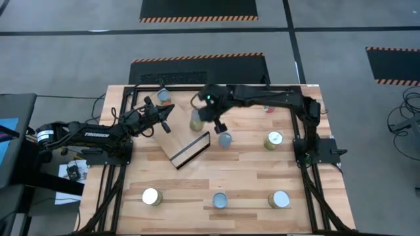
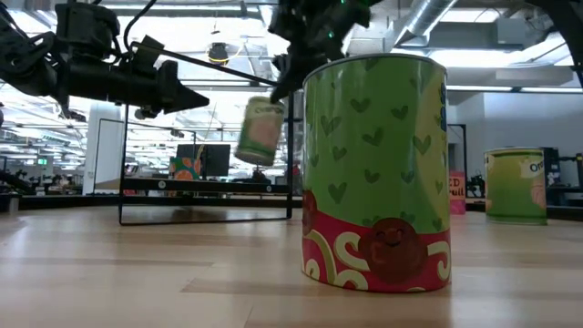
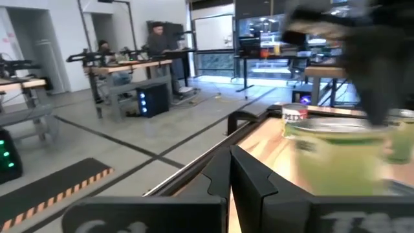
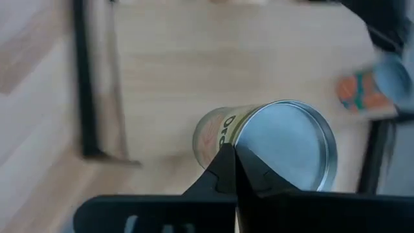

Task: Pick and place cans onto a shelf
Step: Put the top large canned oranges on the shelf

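We carry one can (image 1: 196,120) clamped in the right gripper (image 1: 205,115) above the shelf (image 1: 176,139); six cans wait from three to seven o'clock, left gripper (image 1: 165,118) shut, empty.

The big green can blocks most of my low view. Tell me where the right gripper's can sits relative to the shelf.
Observer: Seen from above, the right gripper holds the can over the long edge of the shelf.
Operator: Place the left gripper for me.
Observer: The left gripper hovers over the shelf, close beside that can.
Operator: Count the row my blocker stands in.
Observer: Three cans stand in that row, well apart from the shelf.
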Tool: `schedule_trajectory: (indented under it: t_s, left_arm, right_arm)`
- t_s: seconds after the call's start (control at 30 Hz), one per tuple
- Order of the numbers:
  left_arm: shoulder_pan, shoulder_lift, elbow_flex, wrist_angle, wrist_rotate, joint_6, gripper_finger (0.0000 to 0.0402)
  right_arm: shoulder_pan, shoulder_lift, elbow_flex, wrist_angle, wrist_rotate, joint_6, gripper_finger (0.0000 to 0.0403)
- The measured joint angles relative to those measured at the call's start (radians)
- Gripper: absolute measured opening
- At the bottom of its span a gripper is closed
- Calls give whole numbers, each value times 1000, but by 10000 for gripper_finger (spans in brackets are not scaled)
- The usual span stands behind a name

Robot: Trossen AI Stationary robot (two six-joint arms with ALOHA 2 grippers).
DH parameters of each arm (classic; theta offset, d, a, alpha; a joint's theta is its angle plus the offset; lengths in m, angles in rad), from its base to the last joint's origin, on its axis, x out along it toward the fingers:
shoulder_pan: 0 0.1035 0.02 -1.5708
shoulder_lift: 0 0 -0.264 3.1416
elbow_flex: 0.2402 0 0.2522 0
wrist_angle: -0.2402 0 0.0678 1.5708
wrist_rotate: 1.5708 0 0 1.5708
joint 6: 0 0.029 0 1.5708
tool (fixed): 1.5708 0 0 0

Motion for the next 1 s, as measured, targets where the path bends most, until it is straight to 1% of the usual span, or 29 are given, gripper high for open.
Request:
schedule_trajectory:
  t_s: [0.13, 0.2, 0.3, 0.47, 0.6, 0.7, 0.87, 1.0]
  left_arm:
    - [0, 0, 0, 0, -1, 0, 0]
    - [0, 0, 0, 0, -1, 0, 0]
    - [0, 0, 0, 0, 0, -11, 0]
    - [0, 0, 0, -1, 9, -14, 0]
    - [0, 0, 0, 0, 13, -16, 0]
    - [0, 0, 0, 0, 20, -16, 0]
    - [0, 0, 0, 0, 21, -15, 0]
    - [0, 0, 0, 0, 21, -15, 0]
  right_arm:
    - [60, 37, -1, 34, 15, -48, 4]
    - [75, 61, 0, 79, 32, -78, 4]
    - [74, 91, 0, 113, 66, -112, 7]
    - [70, 136, 25, 145, 84, -129, 5]
    - [73, 137, 41, 126, 84, -162, 15]
    - [74, 136, 73, 77, 85, -159, 20]
    - [72, 131, 149, -34, 83, -151, 10]
    - [72, 131, 161, -82, 39, -144, 8]
